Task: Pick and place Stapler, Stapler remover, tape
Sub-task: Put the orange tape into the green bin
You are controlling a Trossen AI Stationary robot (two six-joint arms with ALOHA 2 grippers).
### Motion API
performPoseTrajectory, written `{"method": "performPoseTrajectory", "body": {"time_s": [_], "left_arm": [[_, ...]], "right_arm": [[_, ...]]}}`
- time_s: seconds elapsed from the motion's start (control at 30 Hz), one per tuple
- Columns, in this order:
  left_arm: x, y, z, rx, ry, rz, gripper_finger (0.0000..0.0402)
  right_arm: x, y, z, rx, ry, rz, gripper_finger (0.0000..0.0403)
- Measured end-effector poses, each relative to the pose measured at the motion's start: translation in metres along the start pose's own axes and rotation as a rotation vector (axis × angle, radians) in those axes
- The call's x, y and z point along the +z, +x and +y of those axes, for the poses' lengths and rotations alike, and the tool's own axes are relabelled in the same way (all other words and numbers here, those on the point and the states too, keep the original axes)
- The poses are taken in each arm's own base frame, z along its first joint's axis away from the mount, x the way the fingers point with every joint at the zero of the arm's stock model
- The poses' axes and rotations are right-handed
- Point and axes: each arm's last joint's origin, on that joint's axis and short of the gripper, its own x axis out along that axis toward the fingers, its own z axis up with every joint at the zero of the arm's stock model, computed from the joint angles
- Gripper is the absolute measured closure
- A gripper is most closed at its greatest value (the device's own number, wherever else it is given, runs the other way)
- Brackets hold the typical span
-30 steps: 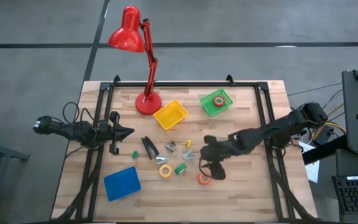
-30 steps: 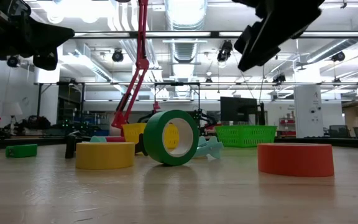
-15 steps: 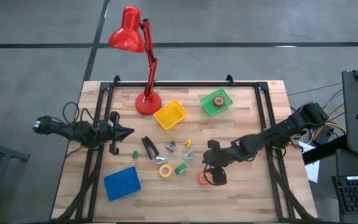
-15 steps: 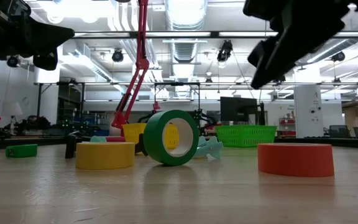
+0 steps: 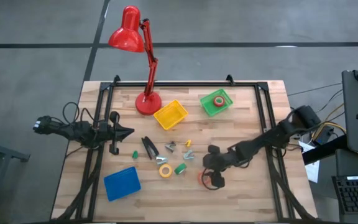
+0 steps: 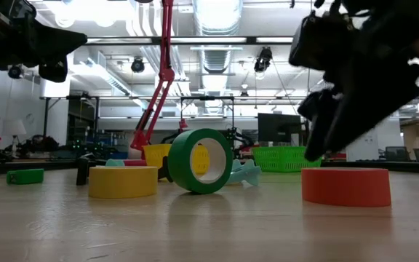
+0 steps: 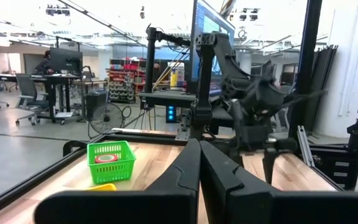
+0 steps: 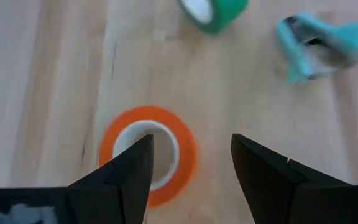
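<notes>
Over round orange tape (image 8: 146,152), gripper (image 8: 188,165).

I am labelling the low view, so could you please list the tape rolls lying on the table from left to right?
Yellow roll → upright green roll → orange roll, under the right gripper.

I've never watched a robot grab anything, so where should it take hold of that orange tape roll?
The orange tape roll lies flat, hollow centre up. Probably best from straight above, pinching its ring wall. The open right gripper already hangs over it.
</notes>
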Motion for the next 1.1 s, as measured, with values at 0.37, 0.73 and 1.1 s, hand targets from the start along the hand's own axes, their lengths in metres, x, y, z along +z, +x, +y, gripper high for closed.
{"method": "performPoseTrajectory", "body": {"time_s": [0.37, 0.73, 1.1], "left_arm": [[-0.001, 0.0, 0.0, 0.0, 0.004, 0.009, 0.0394], [-0.002, 0.0, 0.0, -0.001, 0.009, 0.023, 0.0394], [-0.002, 0.0, 0.0, -0.001, 0.009, 0.024, 0.0394]], "right_arm": [[-0.002, 0.015, 0.003, -0.011, -0.021, 0.057, 0.0218], [-0.003, 0.016, 0.002, -0.025, -0.046, 0.056, 0.0271], [-0.002, 0.015, 0.002, -0.024, -0.077, 0.051, 0.0345]]}}
